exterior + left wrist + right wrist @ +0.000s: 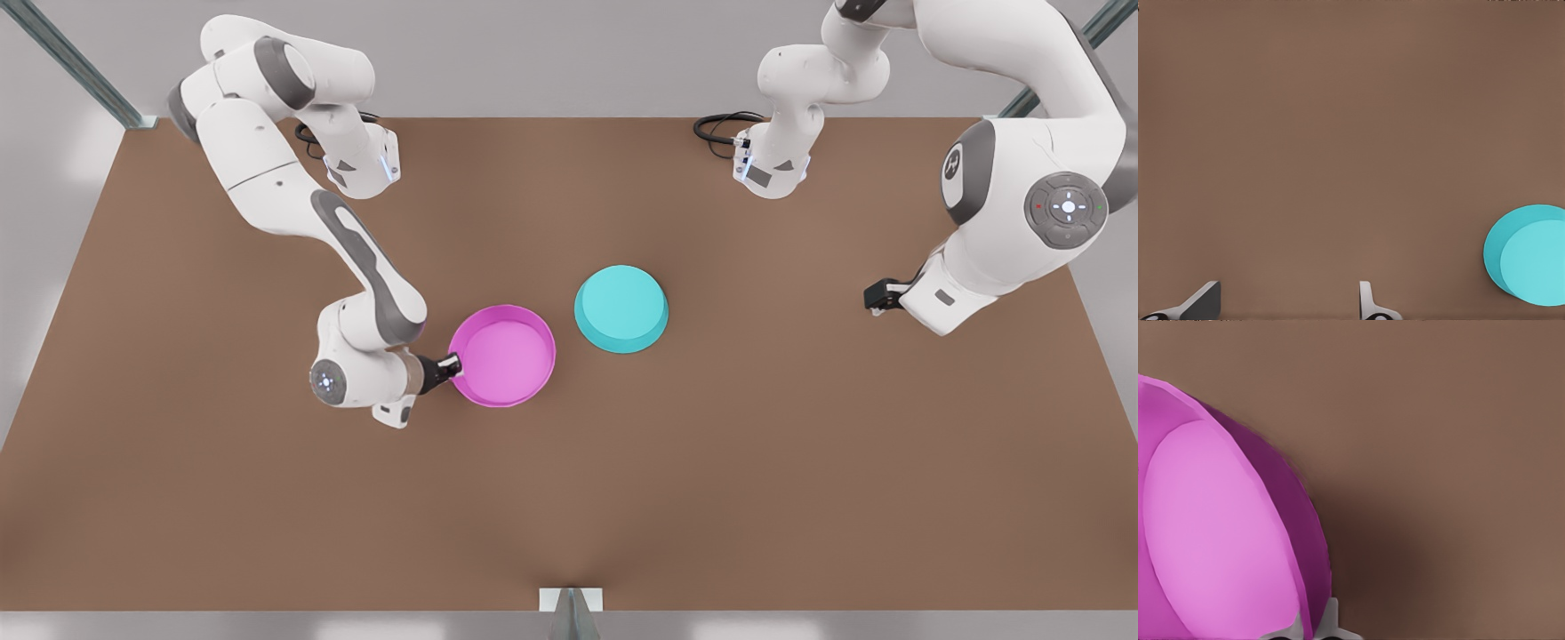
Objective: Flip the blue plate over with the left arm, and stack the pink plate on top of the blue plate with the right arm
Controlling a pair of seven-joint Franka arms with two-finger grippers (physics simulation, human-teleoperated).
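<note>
Desk (267, 498), brown; two plates, one of each colour. Blue plate (621, 308) lies base-up, already flipped. Pink plate (503, 355) is held in the air just beside the blue plate, rim up. Right hand (453, 364) clamps the pink plate's rim, on the side away from the blue plate. Left hand (876, 296) waits well apart from the blue plate, fingers spread, empty. Plates look stiff, light, probably slick; grip at the rim.

Right gripper (455, 363) clamped; left gripper (873, 297) open, waiting.
</note>
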